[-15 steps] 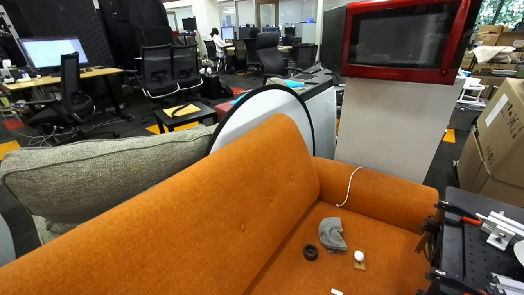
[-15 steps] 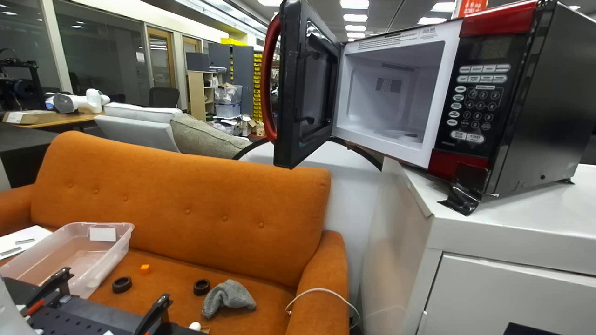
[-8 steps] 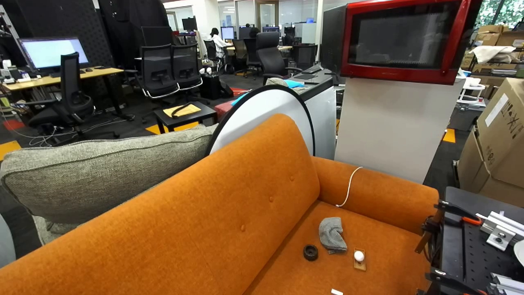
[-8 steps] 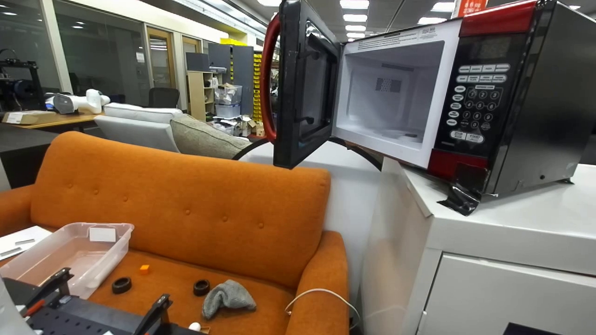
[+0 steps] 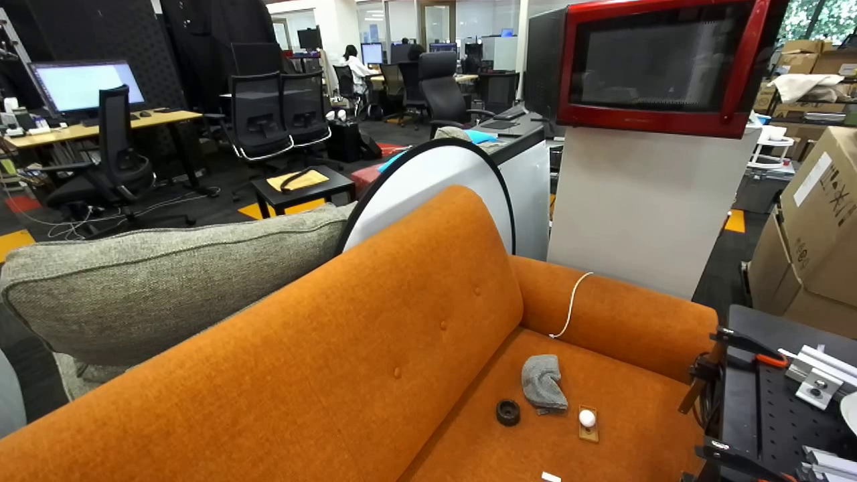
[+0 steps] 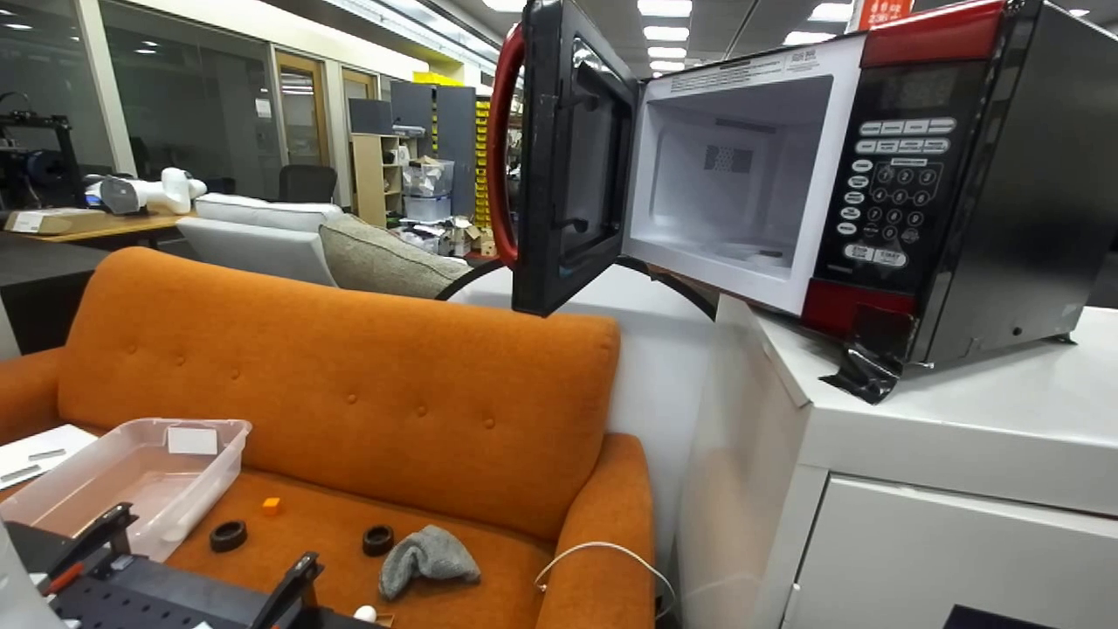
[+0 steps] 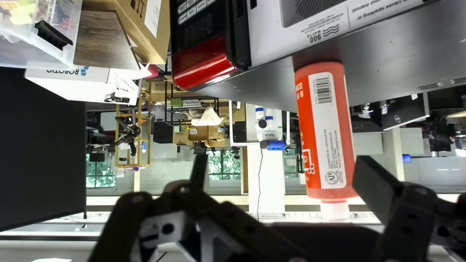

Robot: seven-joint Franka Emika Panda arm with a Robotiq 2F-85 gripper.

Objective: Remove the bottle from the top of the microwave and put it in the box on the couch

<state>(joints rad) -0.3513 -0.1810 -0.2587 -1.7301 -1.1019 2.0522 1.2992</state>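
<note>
Microwave (image 6: 891,192) and bottle (image 7: 326,134): slight shift

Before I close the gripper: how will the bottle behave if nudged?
The bottle could tip: tall, narrow, upright on the microwave. Once fallen, its round body would probably roll. Its smooth-looking sides might slip in a loose grip.

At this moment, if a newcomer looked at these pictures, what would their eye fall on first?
Probably the orange couch, which fills much of both exterior views. Next might come the red-framed microwave on its pale cabinet, its door standing open in an exterior view. In the wrist view, which is upside down, the red-orange bottle stands out, upright on top of the microwave.
</note>
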